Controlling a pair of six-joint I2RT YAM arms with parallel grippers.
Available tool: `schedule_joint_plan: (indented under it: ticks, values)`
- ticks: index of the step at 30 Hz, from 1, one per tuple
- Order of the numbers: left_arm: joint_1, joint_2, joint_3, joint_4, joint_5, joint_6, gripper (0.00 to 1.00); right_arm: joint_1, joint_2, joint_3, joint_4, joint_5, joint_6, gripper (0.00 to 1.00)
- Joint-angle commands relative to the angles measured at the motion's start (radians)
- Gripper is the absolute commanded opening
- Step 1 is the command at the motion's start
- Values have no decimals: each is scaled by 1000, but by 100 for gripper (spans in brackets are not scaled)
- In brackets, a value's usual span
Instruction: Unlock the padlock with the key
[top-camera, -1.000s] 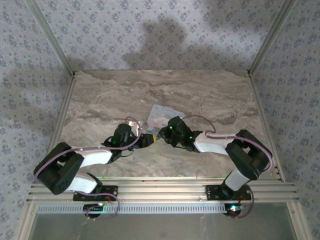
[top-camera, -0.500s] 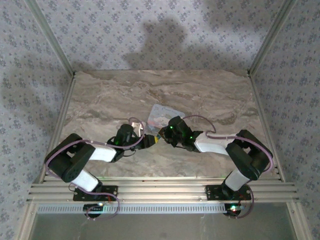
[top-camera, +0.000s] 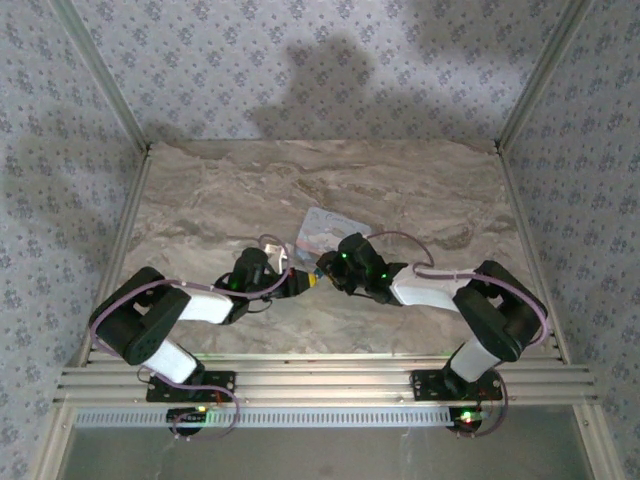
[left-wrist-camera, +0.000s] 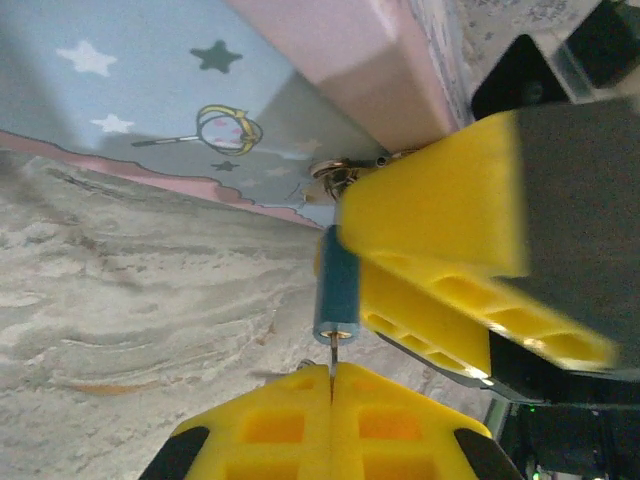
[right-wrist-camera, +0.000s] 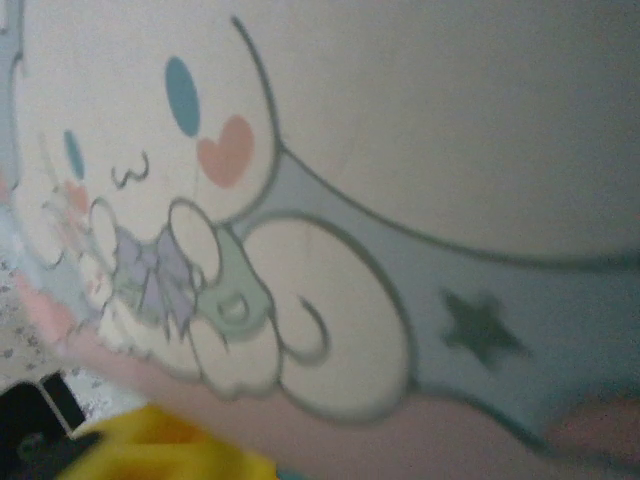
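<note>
In the left wrist view the small dark-blue padlock (left-wrist-camera: 336, 285) hangs at the corner of the light-blue cartoon tin (left-wrist-camera: 150, 90), its thin shackle (left-wrist-camera: 335, 176) up by the tin's edge. A thin metal key (left-wrist-camera: 331, 362) sticks into the padlock's underside. My left gripper (left-wrist-camera: 331, 385) is shut on that key, its yellow fingers pressed together. The right gripper (left-wrist-camera: 348, 255) reaches in from the right, its yellow fingers (left-wrist-camera: 430, 190) on either side of the padlock body; I cannot tell whether they press it. From above, both grippers (top-camera: 300, 281) (top-camera: 322, 272) meet just in front of the tin (top-camera: 325, 228).
The tin's printed lid (right-wrist-camera: 400, 150) lies very close under the right wrist camera. The marble table (top-camera: 200, 210) stretches left and back of the tin. Patterned walls and aluminium posts (top-camera: 105, 85) enclose it, with a rail (top-camera: 320, 385) along the near edge.
The left arm has swung its elbow in but barely moved its gripper, closing it on the key. The right arm has barely shifted.
</note>
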Motion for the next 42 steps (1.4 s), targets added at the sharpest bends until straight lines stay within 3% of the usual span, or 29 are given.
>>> schedule_joint_plan:
  ticks: [1, 4, 13, 32, 42]
  values:
    - [-8, -1, 3, -13, -16, 46, 0, 0, -47, -39, -99, 6, 24, 58]
    - [-20, 0, -4, -27, -37, 78, 0, 4, -108, -52, -164, 48, 5, 64]
    - [-82, -52, -7, -124, -184, 164, 0, 36, -191, -43, -275, 115, -49, 64]
    - [-180, -170, -36, -204, -354, 328, 0, 80, 16, 80, -180, 25, -38, 64]
    - [-182, -170, -38, -190, -332, 310, 0, 81, 100, 105, -130, -11, -13, 60]
